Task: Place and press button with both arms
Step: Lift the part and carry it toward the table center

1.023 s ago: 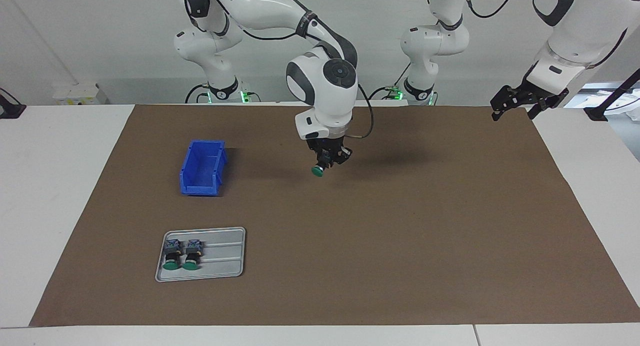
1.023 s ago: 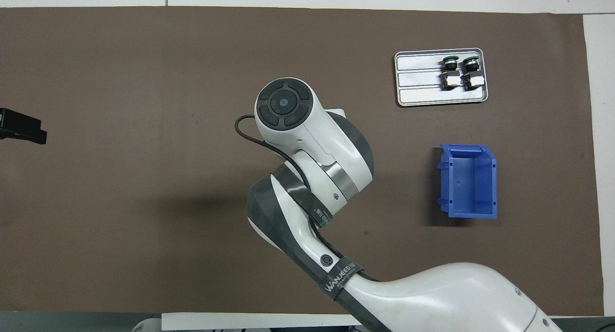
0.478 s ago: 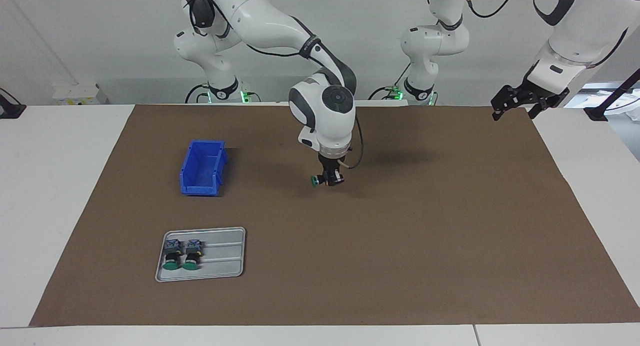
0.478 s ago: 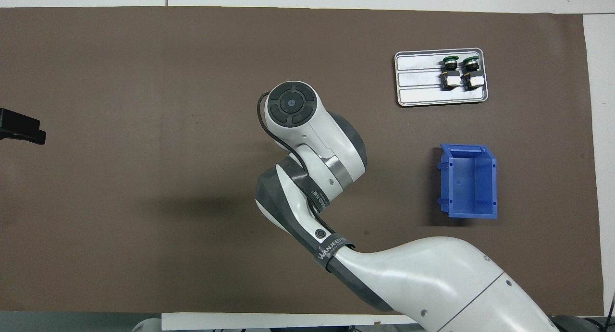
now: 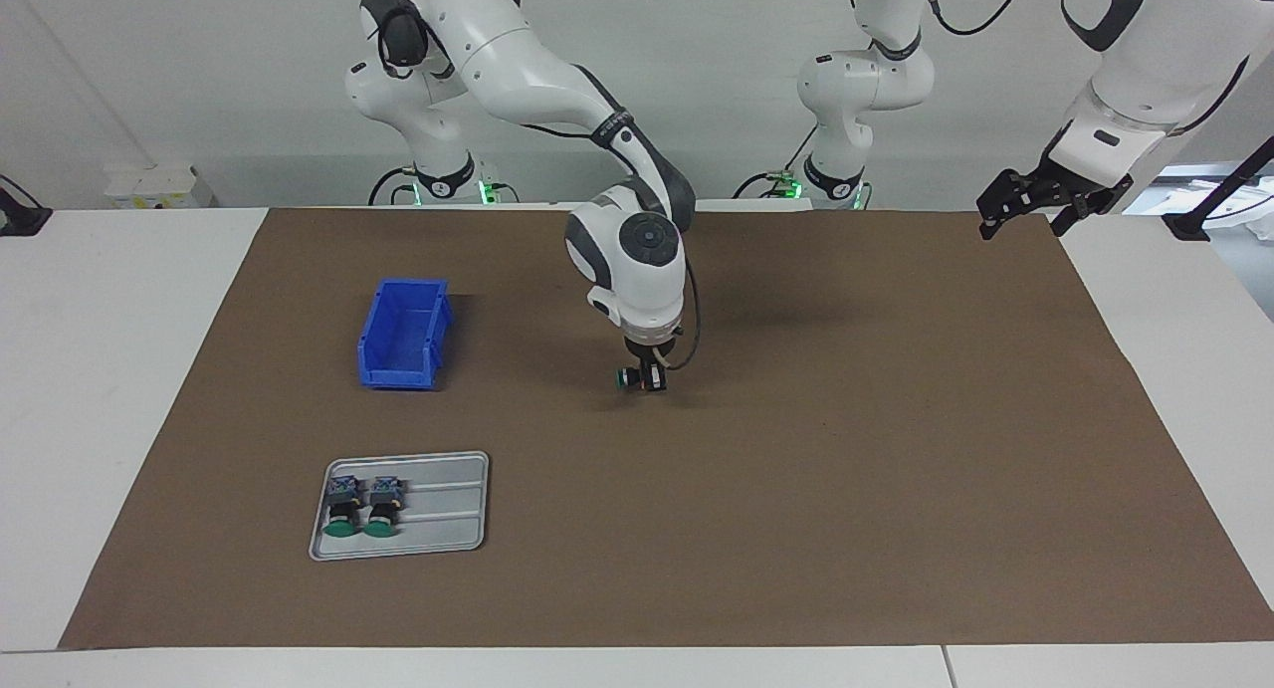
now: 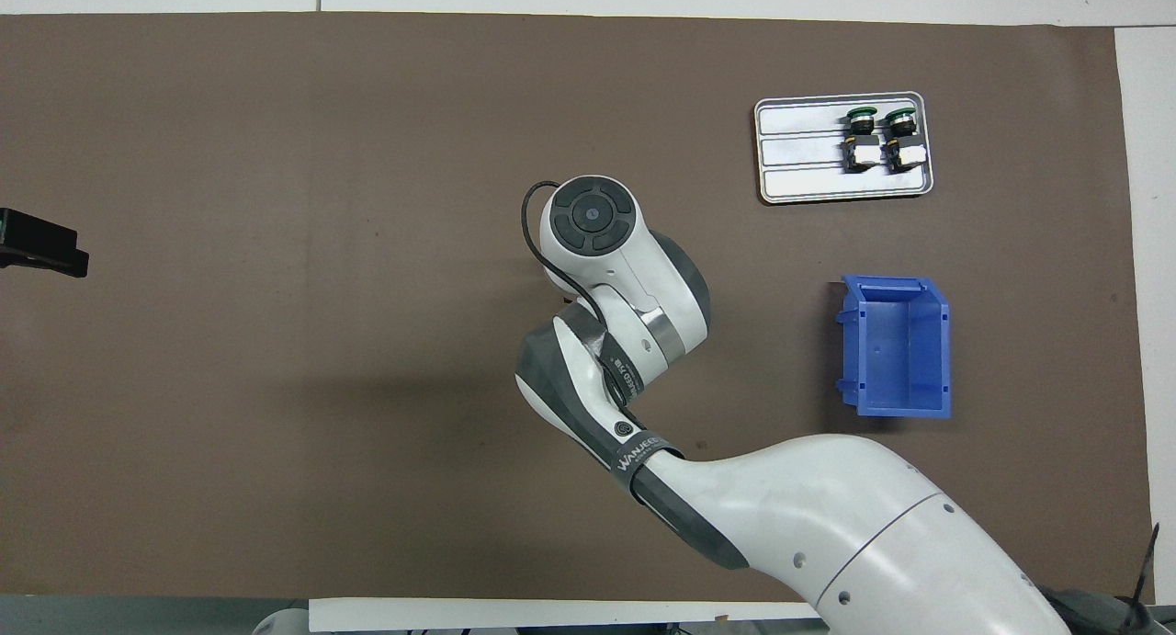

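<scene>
Button (image 5: 631, 378) in right gripper (image 5: 647, 377) (low over mat (image 5: 796, 449))

Right gripper (image 5: 648, 376) clamped, low at mid-table — left gripper (image 5: 1030, 208) waits, spread.

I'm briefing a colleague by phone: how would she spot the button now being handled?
Start at the brown mat and find the right arm reaching to its middle. At the tip of the right gripper, low over the mat, is the button, green cap sideways. Its two twins lie in the grey tray; this one alone is held.
</scene>
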{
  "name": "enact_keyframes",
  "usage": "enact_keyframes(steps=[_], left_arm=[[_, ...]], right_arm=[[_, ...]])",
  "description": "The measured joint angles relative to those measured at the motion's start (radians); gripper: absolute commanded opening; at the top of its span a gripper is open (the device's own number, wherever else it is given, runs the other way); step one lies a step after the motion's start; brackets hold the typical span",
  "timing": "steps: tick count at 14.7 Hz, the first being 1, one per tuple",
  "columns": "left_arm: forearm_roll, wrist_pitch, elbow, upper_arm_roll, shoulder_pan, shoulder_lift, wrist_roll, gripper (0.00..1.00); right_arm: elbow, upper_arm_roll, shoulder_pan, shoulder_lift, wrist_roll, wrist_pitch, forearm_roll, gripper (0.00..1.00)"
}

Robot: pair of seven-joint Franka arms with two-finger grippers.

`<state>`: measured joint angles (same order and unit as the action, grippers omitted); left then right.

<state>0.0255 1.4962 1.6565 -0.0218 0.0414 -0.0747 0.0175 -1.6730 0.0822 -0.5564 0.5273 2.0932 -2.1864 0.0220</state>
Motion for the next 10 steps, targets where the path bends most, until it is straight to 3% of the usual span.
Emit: enact_keyframes(steps=[1,4,8,10], left_arm=[[0.0,0.0,0.0,0.0,0.0,0.0,0.0,1.0],[0.0,0.0,0.0,0.0,0.0,0.0,0.0,1.0],[0.0,0.0,0.0,0.0,0.0,0.0,0.0,1.0],[0.0,0.0,0.0,0.0,0.0,0.0,0.0,1.0]], right_arm=[[-0.013,0.0,0.0,-0.003,0.0,-0.007,0.0,0.18],[-0.031,0.001,-0.001,-0.014,0.0,-0.019,0.0,0.64],[-0.031,0.004,-0.008,-0.025,0.0,-0.021,0.0,0.78],[-0.031,0.004,-0.01,-0.03,0.0,-0.021,0.0,0.79]])
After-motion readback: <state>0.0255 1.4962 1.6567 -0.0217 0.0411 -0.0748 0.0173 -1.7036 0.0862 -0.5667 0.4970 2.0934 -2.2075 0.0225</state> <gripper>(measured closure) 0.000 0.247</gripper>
